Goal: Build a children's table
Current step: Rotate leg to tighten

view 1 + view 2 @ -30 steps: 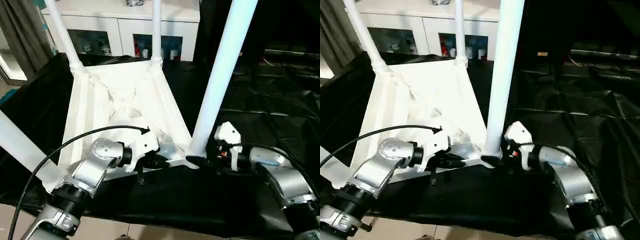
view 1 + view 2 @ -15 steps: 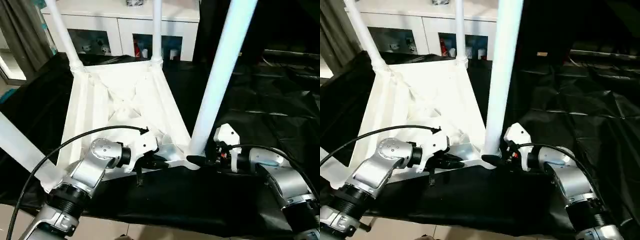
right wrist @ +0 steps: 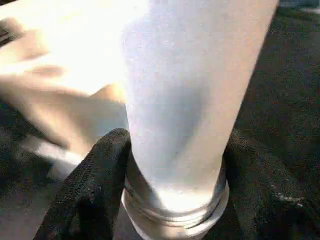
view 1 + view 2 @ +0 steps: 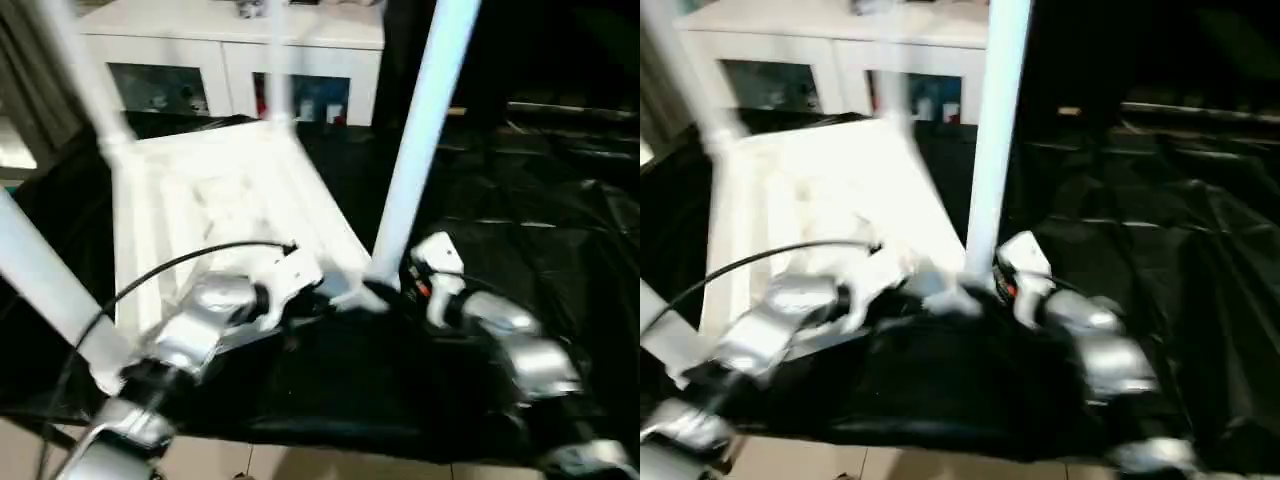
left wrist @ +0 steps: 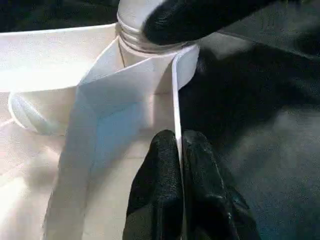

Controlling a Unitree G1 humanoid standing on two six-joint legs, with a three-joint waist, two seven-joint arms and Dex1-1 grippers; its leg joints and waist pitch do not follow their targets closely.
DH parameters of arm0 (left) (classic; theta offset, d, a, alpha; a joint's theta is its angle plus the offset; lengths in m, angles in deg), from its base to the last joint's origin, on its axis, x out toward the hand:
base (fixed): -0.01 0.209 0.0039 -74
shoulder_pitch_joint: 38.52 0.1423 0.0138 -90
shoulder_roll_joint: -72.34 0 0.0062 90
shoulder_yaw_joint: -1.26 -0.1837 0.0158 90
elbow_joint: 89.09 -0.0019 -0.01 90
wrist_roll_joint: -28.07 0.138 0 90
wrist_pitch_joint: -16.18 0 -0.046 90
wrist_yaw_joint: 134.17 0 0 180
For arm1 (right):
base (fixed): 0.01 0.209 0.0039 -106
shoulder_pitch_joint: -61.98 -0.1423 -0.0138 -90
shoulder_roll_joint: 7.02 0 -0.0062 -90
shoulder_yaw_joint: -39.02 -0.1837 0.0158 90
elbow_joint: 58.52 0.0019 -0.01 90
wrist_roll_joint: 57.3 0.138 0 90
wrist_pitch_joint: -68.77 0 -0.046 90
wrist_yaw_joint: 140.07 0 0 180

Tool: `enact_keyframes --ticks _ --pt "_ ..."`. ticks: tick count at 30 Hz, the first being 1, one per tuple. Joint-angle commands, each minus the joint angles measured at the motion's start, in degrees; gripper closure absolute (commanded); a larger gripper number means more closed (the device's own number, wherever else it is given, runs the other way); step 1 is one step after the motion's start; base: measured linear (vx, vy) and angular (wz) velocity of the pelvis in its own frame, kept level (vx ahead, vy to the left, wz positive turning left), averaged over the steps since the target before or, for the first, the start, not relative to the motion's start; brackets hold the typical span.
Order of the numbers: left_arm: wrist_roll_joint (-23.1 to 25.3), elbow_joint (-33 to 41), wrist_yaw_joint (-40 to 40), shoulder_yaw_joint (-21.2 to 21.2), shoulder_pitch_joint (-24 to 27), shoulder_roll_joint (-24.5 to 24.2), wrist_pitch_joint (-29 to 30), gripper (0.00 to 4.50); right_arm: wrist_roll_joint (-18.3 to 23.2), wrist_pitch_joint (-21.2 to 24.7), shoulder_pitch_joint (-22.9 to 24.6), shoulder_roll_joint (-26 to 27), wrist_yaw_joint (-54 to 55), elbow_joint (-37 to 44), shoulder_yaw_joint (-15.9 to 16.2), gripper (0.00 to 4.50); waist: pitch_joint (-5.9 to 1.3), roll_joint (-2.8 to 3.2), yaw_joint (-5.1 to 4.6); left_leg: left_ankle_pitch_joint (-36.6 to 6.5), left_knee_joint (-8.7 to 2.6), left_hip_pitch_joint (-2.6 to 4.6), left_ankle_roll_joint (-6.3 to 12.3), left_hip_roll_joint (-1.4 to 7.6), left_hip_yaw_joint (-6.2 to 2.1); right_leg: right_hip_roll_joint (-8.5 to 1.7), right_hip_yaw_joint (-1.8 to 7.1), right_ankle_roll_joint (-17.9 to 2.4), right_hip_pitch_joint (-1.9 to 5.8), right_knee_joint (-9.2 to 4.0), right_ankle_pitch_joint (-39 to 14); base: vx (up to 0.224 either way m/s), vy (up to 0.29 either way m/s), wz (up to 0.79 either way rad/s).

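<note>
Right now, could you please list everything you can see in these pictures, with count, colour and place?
tabletop: one, white, lying underside up on the black sheet
legs: four, white, standing up from the tabletop's corners; the near right one sits between the right gripper's fingers
sheet: one, black, spread under the tabletop
cabinet: one, white with glass doors, behind the tabletop
floor: light tiles along the near edge
left gripper: one, black fingers shut on the tabletop's thin near edge
right gripper: one, black fingers either side of the near right leg's base
forearms: two, silver, at the near edge
</note>
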Motion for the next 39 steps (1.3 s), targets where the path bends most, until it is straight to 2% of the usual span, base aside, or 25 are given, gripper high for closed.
enact_keyframes --ticks 1,2,3,4,9,10,11,14,17,18,20,23,24,25,28,29,31,32,34,35,37,38,39 --pt "-0.5 -1.45 -3.7 0.82 0.59 1.86 0.96 4.5 -2.91 3.41 0.27 0.34 10.68 -5.78 -3.36 1.96 -2.47 -0.79 0.07 -17.85 -4.72 0.54 -1.21 2.38 -1.41 -3.27 1.4 -9.18 1.59 -5.39 -21.33 0.0 0.0 0.0" --pt "-0.05 -1.96 -5.36 0.64 0.29 3.09 1.28 4.5 -3.06 4.03 -0.28 1.87 13.91 -6.7 -3.9 1.96 -2.5 -0.94 0.05 -17.57 -4.69 0.61 -0.98 2.45 -1.25 -3.21 1.55 -9.18 1.44 -5.45 -19.96 0.0 0.0 0.0" --pt "0.22 -2.4 -6.94 0.36 0.02 4.29 1.41 4.5 -3.65 4.05 -0.74 3.12 16.09 -7.42 -3.76 1.96 -2.48 -0.82 0.08 -17.63 -4.68 0.64 -0.96 2.44 -1.26 -3.21 1.58 -9.26 1.33 -5.45 -19.65 0.0 0.0 0.0" --pt "0.7 -2.84 -8.37 -0.22 -0.28 5.52 1.05 4.5 -5.0 3.07 -1.18 4.24 17.19 -7.66 -2.58 1.96 -2.58 -0.82 -0.01 -17.39 -4.71 0.49 -1.0 2.34 -1.27 -3.14 1.55 -9.24 1.49 -5.36 -18.83 0.0 0.0 0.0" --pt "2.1 -4.29 -8.7 -1.64 -0.75 5.97 -0.96 4.5 -7.03 0.53 -1.93 5.41 17.98 -7.61 -0.9 1.96 -2.86 -0.98 0.43 -15.76 -4.53 0.34 0.04 2.29 -1.08 -3.1 1.64 -9.1 1.75 -5.13 -13.96 0.0 0.0 0.0" --pt "2.11 -4.38 -8.33 -1.68 -0.72 5.78 -1.25 4.5 -6.38 -0.26 -1.89 5.55 17.19 -7.21 -1.08 1.41 -2.81 -0.96 0.44 -15.82 -4.55 0.33 0.44 2.3 -1.06 -3.1 1.61 -9.27 1.77 -5.16 -14.0 0.0 0.0 0.0" --pt "2.09 -4.4 -7.67 -1.8 -0.64 5.32 -1.71 4.5 -4.7 -1.66 -1.68 5.65 16.14 -6.55 -1.89 1.27 -2.79 -0.99 0.47 -16.0 -4.59 0.3 0.52 2.29 -1.06 -3.15 1.59 -9.16 1.78 -5.23 -14.52 0.0 0.0 0.0" --pt "2.12 -4.32 -7.35 -1.75 -0.48 4.8 -2.18 4.5 -4.38 -2.7 -1.66 5.03 16.31 -5.9 -2.45 1.06 -2.83 -0.91 0.47 -16.08 -4.62 0.3 0.5 2.36 -1.08 -3.16 1.61 -9.11 1.71 -5.29 -15.28 0.0 0.0 0.0" --pt "2.15 -4.3 -7.02 -1.65 -0.26 4.28 -3.0 4.5 -4.66 -3.14 -1.55 3.84 15.52 -4.48 -2.6 0.85 -2.92 -0.96 0.72 -14.28 -4.51 0.22 1.08 2.39 -0.98 -3.06 1.59 -9.81 1.82 -4.95 -11.44 0.0 0.0 0.0" --pt "2.17 -4.5 -7.32 -1.36 -0.1 3.91 -4.77 4.5 -2.14 -1.24 -0.2 2.08 9.7 0.07 -2.79 0.85 -2.9 -1.16 0.89 -14.16 -4.42 0.21 1.52 2.32 -0.89 -3.02 1.59 -9.73 1.94 -5.0 -11.35 0.0 0.0 0.0" --pt "1.89 -4.66 -7.47 -0.98 -0.13 3.86 -5.61 3.92 -0.7 -0.31 1.0 0.77 6.08 3.19 -2.53 0.82 -2.89 -1.18 1.39 -13.58 -4.37 0.12 2.41 2.47 -0.94 -3.07 1.64 -9.19 2.21 -4.94 -10.51 0.0 0.0 0.0" --pt "-0.13 -3.01 -4.76 -0.3 0.45 3.49 -4.21 3.88 2.03 1.92 3.98 -2.27 0.13 9.86 -1.8 0.82 -3.01 -1.18 1.85 -12.24 -4.3 0.08 2.95 2.58 -0.93 -3.13 1.62 -9.39 2.32 -4.77 -9.16 0.0 0.0 0.0" --pt "-0.85 -2.13 -3.77 -0.02 0.84 3.35 -3.47 3.67 2.94 2.8 5.31 -3.63 -1.99 12.48 -1.29 0.82 -3.03 -1.06 2.04 -12.04 -4.3 0.18 2.97 2.73 -0.96 -3.17 1.64 -9.62 2.15 -4.71 -8.57 0.0 0.0 0.0" --pt "-1.36 -1.41 -3.4 0.38 1.21 3.24 -3.19 3.56 4.05 3.79 6.67 -5.12 -4.4 15.19 -0.7 0.82 -3.0 -1.14 2.11 -11.8 -4.35 0.14 3.06 2.84 -1.01 -3.05 1.55 -10.14 2.33 -4.56 -6.82 0.0 0.0 0.0" --pt "-2.68 0.5 -3.61 1.88 1.9 2.99 -3.47 3.41 5.71 4.68 9.05 -8.66 -8.79 20.04 0.07 0.82 -2.93 -1.19 1.89 -11.83 -4.37 0.01 3.13 2.72 -0.97 -3.05 1.45 -11.02 2.22 -4.54 -6.25 0.0 0.0 0.0" --pt "-3.15 1.46 -3.51 2.28 2.07 2.81 -3.46 3.31 6.22 5.03 9.52 -9.45 -9.66 21.19 -0.06 0.82 -2.95 -1.17 2.06 -12.26 -4.24 0.23 3.08 2.88 -0.93 -3.12 1.54 -11.15 2.25 -4.6 -6.13 0.0 0.0 0.0" --pt "-6.35 6.92 -2.03 4.05 2.59 2.49 -0.73 3.13 8.51 6.98 10.7 -11.4 -12.14 24.73 -1.2 0.82 -2.87 -1.26 2.17 -11.89 -4.34 0.12 3.19 3.03 -0.99 -3.27 1.54 -11.84 2.42 -4.36 -5.44 0.0 0.0 0.0" --pt "-8.64 10.86 -0.76 5.03 2.85 2.04 1.99 3.13 10.06 8.19 11.35 -12.52 -14.09 26.86 -1.37 0.82 -2.78 -1.0 2.2 -11.99 -4.37 0.12 3.16 3.0 -1.01 -3.19 1.54 -12.07 2.28 -4.39 -5.61 0.0 0.0 0.0" --pt "-10.17 13.37 0.06 5.67 3.01 1.75 3.87 2.97 11.02 8.96 11.79 -13.25 -15.43 28.26 -1.4 0.82 -2.63 -1.18 2.04 -12.74 -4.44 0.16 3.04 3.04 -0.97 -3.12 1.49 -12.6 2.18 -4.5 -6.45 0.0 0.0 0.0" --pt "-11.5 16.63 2.09 5.41 3.77 0.21 6.55 2.88 13.48 11.38 12.57 -14.5 -17.95 30.91 -1.18 0.82 -2.53 -1.23 2.08 -13.26 -4.47 0.18 2.84 3.03 -0.96 -3.17 1.5 -12.61 2.17 -4.61 -7.71 0.0 0.0 0.0" --pt "-11.79 17.68 2.88 5.17 4.11 -0.46 7.46 2.77 14.18 12.1 12.82 -14.91 -18.69 31.8 -1.09 0.82 -2.31 -1.21 2.08 -13.91 -4.58 0.19 2.67 2.98 -0.99 -3.06 1.57 -11.8 2.03 -4.78 -9.84 0.0 0.0 0.0" --pt "-11.89 21.41 5.91 3.18 6.14 -3.4 10.75 2.64 14.98 13.43 12.59 -14.99 -19.53 32.73 -0.61 0.82 -2.31 -1.22 1.98 -14.19 -4.64 0.25 2.45 2.92 -0.98 -2.98 1.57 -11.58 2.1 -4.78 -10.45 0.0 0.0 0.0" --pt "-11.83 22.06 6.45 2.73 6.56 -3.97 11.33 2.56 14.97 13.56 12.46 -14.89 -19.52 32.7 -0.5 0.82 -2.38 -1.27 2.13 -14.01 -4.63 0.3 2.39 2.98 -1.09 -3.12 1.58 -11.28 2.16 -4.77 -10.82 0.0 0.0 0.0"
